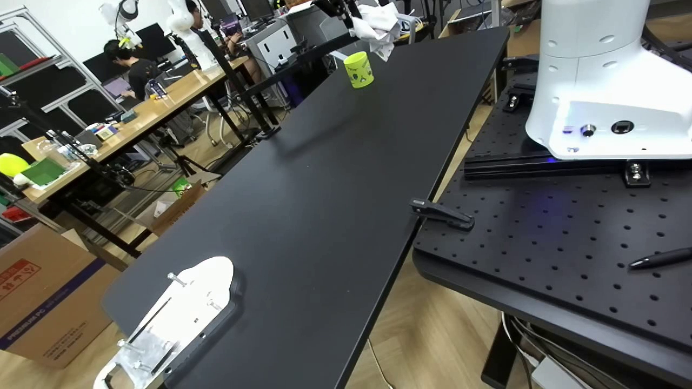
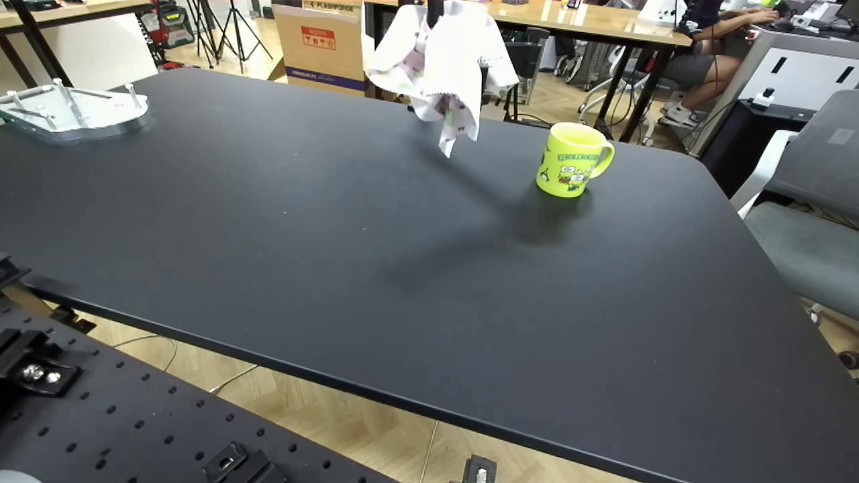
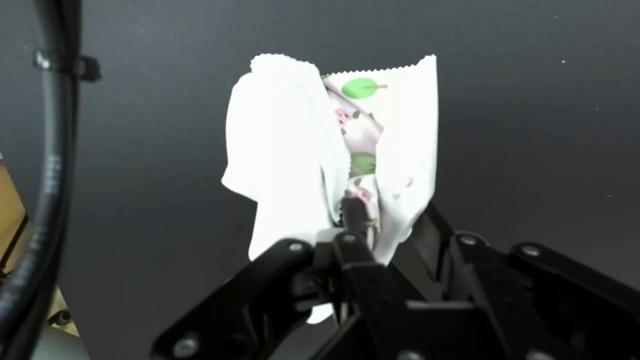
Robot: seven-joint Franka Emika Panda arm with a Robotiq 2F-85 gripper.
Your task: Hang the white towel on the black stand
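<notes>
An upright lime-green frog-print mug (image 2: 567, 164) and, well apart, a pegged board (image 1: 186, 310) share the black surface (image 2: 302, 255). Over it hangs the white towel (image 2: 463, 57), the claw (image 3: 391, 212) clamped on it. A black stand (image 1: 243, 93) rises at the edge; whether towel and stand touch is unclear. Around are a PC carton (image 1: 59, 292), a wooden workbench (image 1: 146, 116) and a grey office chair (image 2: 819, 174).

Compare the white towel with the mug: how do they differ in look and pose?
Colour: the white towel is mostly white with pink and green prints; the mug is yellow-green with cartoon figures.
Shape: the towel is limp, folded cloth; the mug is rounded and rigid-looking.
Pose: the towel hangs from the jaws; the mug stands upright on the black table.
Shared: both carry printed designs.
</notes>
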